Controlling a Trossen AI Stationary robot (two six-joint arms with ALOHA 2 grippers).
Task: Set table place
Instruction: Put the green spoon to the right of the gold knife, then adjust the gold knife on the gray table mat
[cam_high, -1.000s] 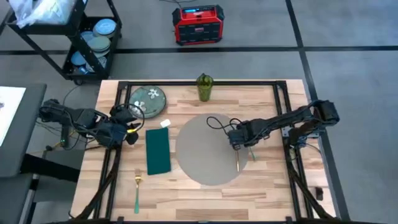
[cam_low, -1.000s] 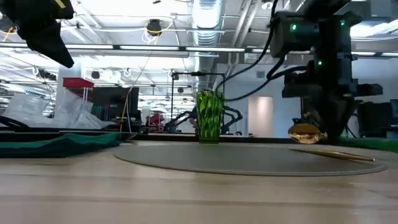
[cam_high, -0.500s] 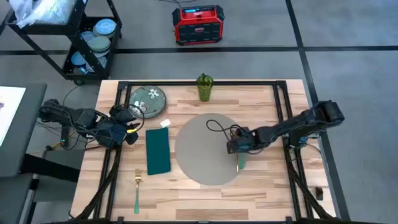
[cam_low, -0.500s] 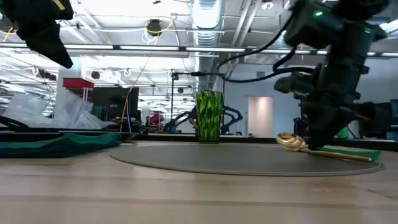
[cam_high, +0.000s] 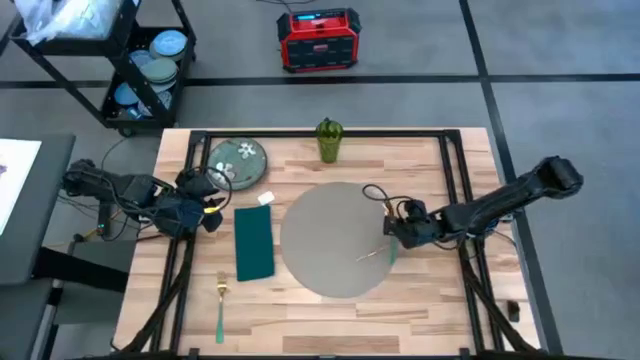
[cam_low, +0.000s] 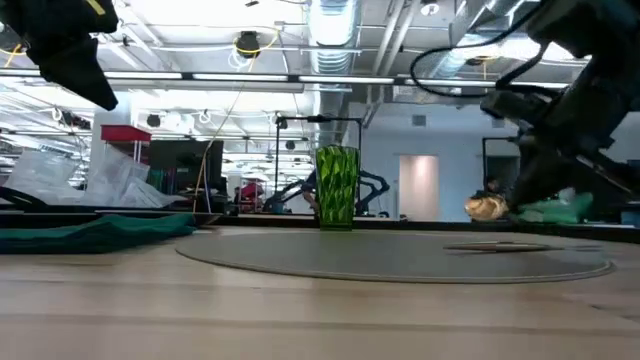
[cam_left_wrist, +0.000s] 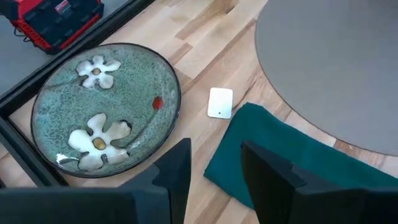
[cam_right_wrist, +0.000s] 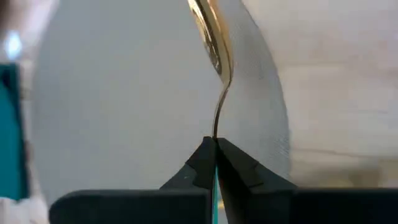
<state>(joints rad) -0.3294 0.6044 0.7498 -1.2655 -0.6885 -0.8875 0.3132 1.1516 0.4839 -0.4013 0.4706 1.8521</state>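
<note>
We see the table, a broad rectangle of light butcher-block planks framed by black rails, spreading beneath and all around the right gripper. The place, a plain flat round grey placemat, lies flat on it, its edge directly under that gripper's closed fingertips and its disc reaching away ahead of them.

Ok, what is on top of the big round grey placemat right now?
A thin gold utensil lies on the round grey placemat, and the gold spoon is above the mat, near its right edge, pinched by the right gripper with its bowl raised. The mat's far side, behind the arm in the low view, can't be checked there.
</note>
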